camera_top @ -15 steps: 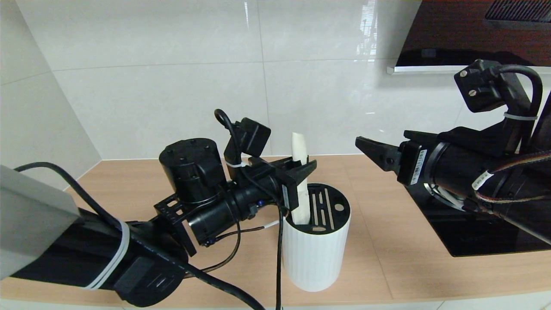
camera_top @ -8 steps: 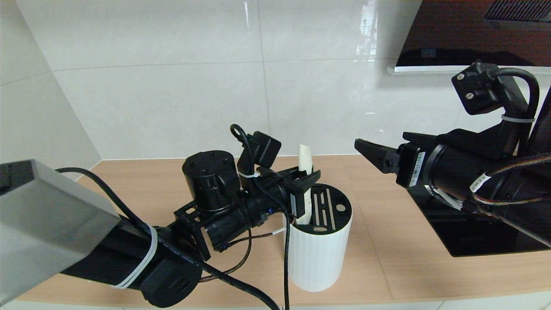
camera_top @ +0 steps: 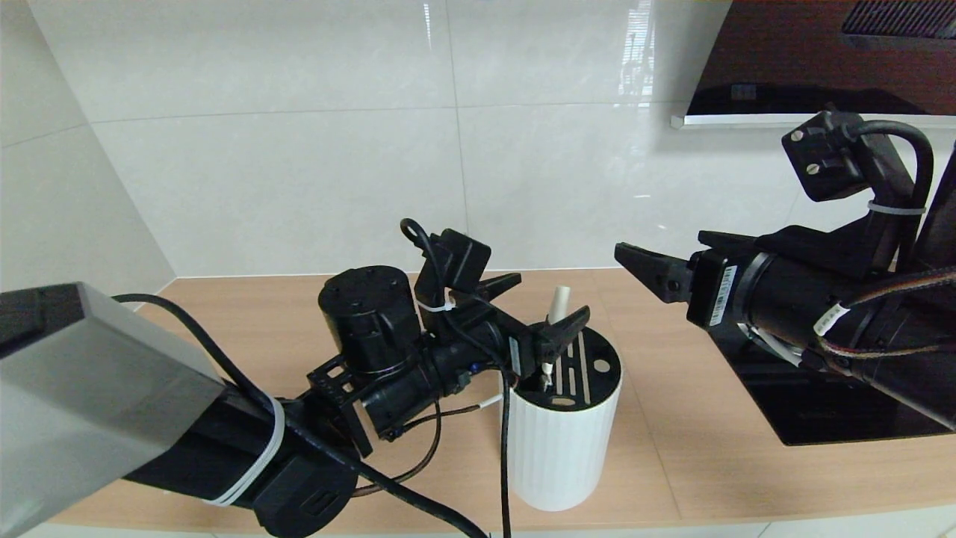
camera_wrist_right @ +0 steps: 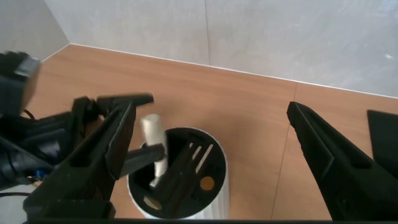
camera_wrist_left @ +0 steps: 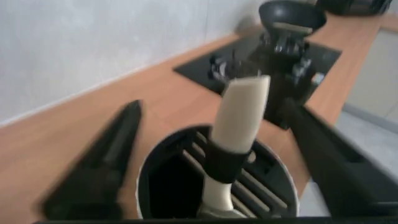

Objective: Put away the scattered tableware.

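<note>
It was a kitchen — a wooden counter (camera_top: 672, 463) ran along a glossy white tiled wall (camera_top: 299, 149), a black glass cooktop (camera_top: 836, 411) sat flush in it under a dark range hood (camera_top: 806, 52), and a white slotted utensil holder (camera_top: 560, 448) stood on the wood.

Light was bright and even from above, with a faint soft shadow at the white holder (camera_top: 560, 448) on the bench (camera_top: 672, 456). Glare streaked the glossy wall tiles (camera_top: 635, 52) far right, and the black cooktop (camera_top: 821, 407) had a sheen. Tile lines bowed toward the head view's edges. The left wrist view was smeared, with the left hand (camera_wrist_left: 210, 112) out of focus. The near fingers (camera_wrist_right: 93, 162) of the right hand (camera_wrist_right: 211, 107) were dark and soft.
</note>
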Available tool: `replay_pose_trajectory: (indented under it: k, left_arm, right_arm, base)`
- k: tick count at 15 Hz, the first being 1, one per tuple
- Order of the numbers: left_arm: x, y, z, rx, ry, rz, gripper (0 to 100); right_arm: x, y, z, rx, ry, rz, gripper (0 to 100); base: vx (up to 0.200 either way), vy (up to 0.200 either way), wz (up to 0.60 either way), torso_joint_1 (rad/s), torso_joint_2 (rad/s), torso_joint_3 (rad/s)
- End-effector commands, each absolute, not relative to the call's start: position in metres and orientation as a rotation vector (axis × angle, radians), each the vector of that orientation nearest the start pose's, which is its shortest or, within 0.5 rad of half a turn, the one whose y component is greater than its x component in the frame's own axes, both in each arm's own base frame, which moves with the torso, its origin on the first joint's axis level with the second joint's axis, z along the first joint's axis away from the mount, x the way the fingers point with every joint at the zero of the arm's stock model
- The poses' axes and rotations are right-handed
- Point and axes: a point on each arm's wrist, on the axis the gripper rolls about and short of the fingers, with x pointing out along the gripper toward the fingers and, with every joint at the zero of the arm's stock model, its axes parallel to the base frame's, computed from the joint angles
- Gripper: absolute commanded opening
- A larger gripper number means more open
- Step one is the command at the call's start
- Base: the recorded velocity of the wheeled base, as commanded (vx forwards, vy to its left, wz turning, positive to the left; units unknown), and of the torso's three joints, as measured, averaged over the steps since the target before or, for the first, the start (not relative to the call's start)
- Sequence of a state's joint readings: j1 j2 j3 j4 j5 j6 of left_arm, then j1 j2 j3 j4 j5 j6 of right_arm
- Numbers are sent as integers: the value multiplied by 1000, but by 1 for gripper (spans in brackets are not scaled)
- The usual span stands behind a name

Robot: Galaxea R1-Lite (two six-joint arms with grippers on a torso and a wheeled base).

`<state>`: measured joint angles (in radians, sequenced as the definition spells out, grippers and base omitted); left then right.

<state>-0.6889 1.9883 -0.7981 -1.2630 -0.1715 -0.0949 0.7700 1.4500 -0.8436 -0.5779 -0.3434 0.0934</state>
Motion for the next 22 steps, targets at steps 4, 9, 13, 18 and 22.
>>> replay_pose_trajectory:
  k: [4,9,13,18,22]
  left_arm:
    - [272,-230,153,-116,-58,-866,100]
    - [219,-172,254,-227,-393,-721,100]
    - [156,-80,288,-196,-475,-531,100]
    - [9,-5,265,-162,-283,-460,100]
    - [-59,12,247,-262,-286,-329,100]
  right_arm:
    - [186,170,257,76,46,425,100]
    - [190,147,269,104,-1,352,100]
    - [134,86,292,163,-156,290,100]
    - [15,0,270,58,-390,143,100]
    - [-63,-24,247,0,-368,-16,100]
  base:
    - [0,0,0,0,0,0]
    - [0,0,0,0,0,0]
    - [0,0,0,0,0,0]
    - [0,0,0,0,0,0]
    - [0,0,0,0,0,0]
